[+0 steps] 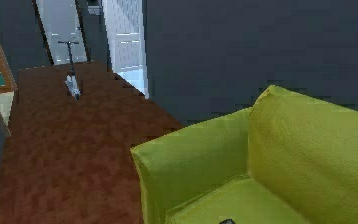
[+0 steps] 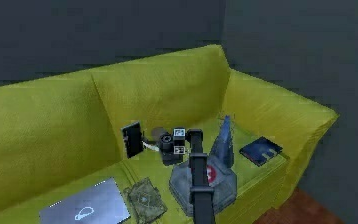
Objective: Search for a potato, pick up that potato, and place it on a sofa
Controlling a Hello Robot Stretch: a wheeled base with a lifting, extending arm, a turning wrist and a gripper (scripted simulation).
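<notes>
**Arm out over the cluttered seat of a yellow-green sofa**

The yellow-green sofa (image 2: 57, 120) spans the arm side view against a dark grey wall (image 2: 107, 30). One armrest and part of its back also stand at the forward view's right (image 1: 307, 150). There a brown floor (image 1: 67, 150) runs back to white doors (image 1: 125, 35), and a small grey upright thing (image 1: 74, 82) stands on it near them.

The robot's dark arm (image 2: 200, 185) rises from the arm side view's bottom edge over the seat. On the seat a silver laptop (image 2: 87, 207) lies closed at the lower left. A grey pointed thing (image 2: 222, 160) with a red mark sits at the arm, partly behind it. A dark blue book (image 2: 259, 150) lies flat near the far armrest.

An olive-brown lump (image 2: 144, 197) lies just right of the laptop; whether it is the potato cannot be told. A small black slab (image 2: 133, 138) with a white edge stands near the backrest.

The jaws sit between that slab and the two white squares (image 2: 187, 136). With the cushion behind them, neither their state nor whether they hold anything can be told.
</notes>
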